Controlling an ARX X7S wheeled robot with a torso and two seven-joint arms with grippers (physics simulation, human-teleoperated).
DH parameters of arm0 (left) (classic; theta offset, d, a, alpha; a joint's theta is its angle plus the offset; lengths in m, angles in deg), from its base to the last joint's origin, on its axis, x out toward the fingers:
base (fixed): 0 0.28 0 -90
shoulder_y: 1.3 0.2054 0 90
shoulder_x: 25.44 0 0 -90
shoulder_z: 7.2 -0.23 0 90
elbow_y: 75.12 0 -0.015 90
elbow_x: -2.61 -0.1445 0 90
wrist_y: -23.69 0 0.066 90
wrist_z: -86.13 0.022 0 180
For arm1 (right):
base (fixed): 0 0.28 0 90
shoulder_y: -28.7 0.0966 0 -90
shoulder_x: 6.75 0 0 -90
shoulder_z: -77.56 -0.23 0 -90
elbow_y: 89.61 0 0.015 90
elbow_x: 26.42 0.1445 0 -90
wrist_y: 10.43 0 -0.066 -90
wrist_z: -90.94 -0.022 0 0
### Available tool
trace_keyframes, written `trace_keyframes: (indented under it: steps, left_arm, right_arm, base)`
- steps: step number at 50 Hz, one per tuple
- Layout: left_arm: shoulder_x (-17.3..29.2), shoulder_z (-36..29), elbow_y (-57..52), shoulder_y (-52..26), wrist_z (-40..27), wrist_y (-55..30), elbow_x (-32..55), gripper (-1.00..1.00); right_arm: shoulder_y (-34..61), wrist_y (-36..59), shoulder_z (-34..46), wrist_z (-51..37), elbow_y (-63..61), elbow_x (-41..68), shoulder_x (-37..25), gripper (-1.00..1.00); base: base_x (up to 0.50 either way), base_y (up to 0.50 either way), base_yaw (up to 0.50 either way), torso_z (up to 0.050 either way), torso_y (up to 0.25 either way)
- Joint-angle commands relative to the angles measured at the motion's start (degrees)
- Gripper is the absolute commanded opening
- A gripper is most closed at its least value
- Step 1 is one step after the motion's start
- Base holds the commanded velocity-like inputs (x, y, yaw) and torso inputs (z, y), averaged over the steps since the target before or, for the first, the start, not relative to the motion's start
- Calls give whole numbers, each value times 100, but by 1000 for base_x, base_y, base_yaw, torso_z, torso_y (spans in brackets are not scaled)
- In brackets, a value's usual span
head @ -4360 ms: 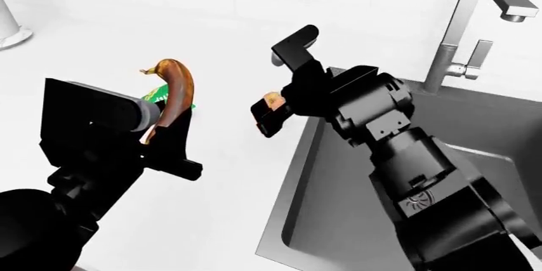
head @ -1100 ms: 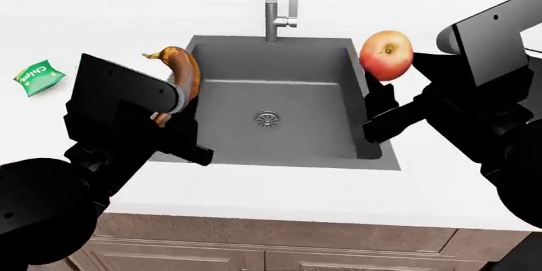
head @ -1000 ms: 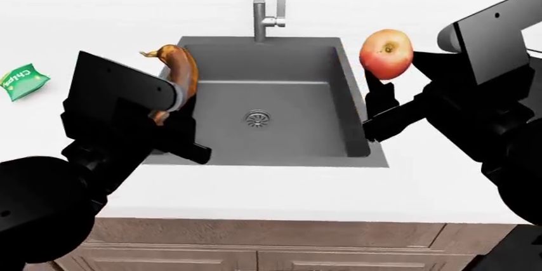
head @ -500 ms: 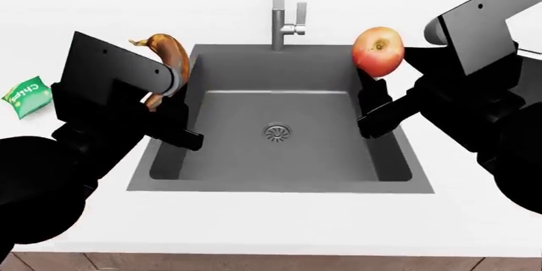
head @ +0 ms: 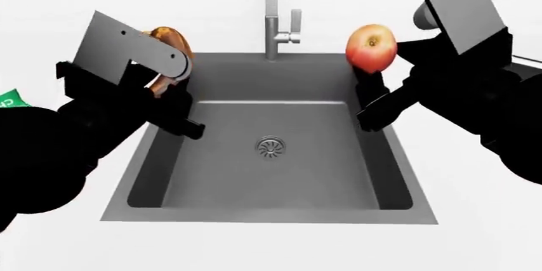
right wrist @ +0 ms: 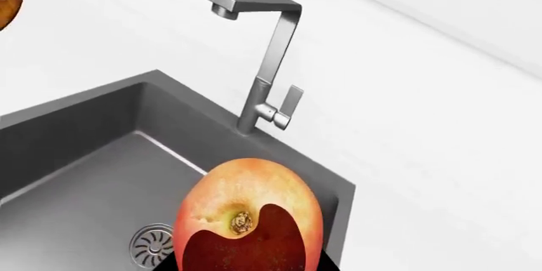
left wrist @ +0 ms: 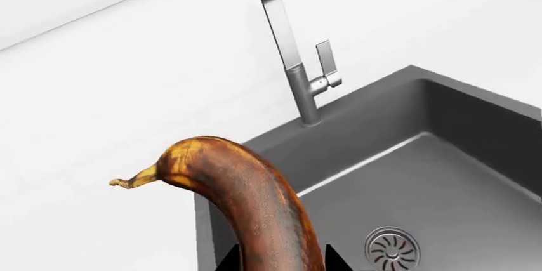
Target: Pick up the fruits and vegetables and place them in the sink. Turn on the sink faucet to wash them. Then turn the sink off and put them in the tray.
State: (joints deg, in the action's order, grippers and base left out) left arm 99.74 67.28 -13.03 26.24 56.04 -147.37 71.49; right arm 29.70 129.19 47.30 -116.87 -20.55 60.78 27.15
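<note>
white countertop [head: 254,4]: surrounds all sides of the basin visible in the head view.

dark grey sink [head: 212,176]: recessed, rectangular, centred below both arms; round metal drain [head: 269,147] in the floor. same basin in left wrist view [left wrist: 440,176] and right wrist view [right wrist: 76,176], with the drain [left wrist: 391,249] [right wrist: 152,245] near each picture's lower edge.

left gripper [head: 165,84]: raised over the sink's left rim, clamped on the banana. fingers mostly hidden behind the fruit in the wrist view.

right gripper [head: 372,90]: raised over the sink's right rim, clamped on the apple from below.

silver sink faucet [head: 273,20]: upright on the counter behind the sink's rear rim, midway between the two held fruits; side lever handle [head: 295,20] upright. also visible at [left wrist: 296,61] and [right wrist: 258,74].

banana [left wrist: 254,207]: brown-orange, curved, stem end uppermost, held in the air above the left rim; its top and a lower part show in the head view [head: 167,39], the middle hidden by the gripper.

apple [head: 370,47]: red and yellow, held in the air at the sink's rear right corner; stem pit facing the wrist camera [right wrist: 250,214].

green chips bag [head: 7,101]: on the counter at the far left, cut by the frame edge.
</note>
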Motion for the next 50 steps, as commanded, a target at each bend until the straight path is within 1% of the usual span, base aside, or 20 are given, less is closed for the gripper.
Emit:
trace_keyframes:
  steps: [1, 7, 16, 25, 38, 50]
  left_arm:
    - [88, -430, 437, -434, 249, -73, -232, -100]
    - [157, -507, 328, -384, 382, 103, -264, -100]
    - [252, -736, 325, -312, 493, 240, -441, -100]
    - [289, -810, 322, -229, 507, 301, -449, -100]
    - [324, -782, 253, -160, 469, 395, -379, -100]
    - [252, -956, 310, -232, 505, 449, -458, -100]
  right_arm:
    - [380, 408, 2, 288, 273, -2, 124, -100]
    - [336, 377, 2, 300, 274, -21, 106, -100]
    - [311, 372, -2, 297, 251, -12, 78, -100]
    - [270, 356, 1, 314, 240, -7, 70, -100]
    - [279, 394, 7, 312, 231, -16, 67, -100]
    - [237, 351, -37, 293, 143, 31, -48, -100]
  base:
    - [176, 2, 0, 0, 0]
    - [180, 2, 0, 0, 0]
    - [181, 2, 0, 50, 0]
    - [180, 2, 0, 50, 0]
    - [221, 2, 0, 0, 0]
    - [246, 3, 0, 0, 0]
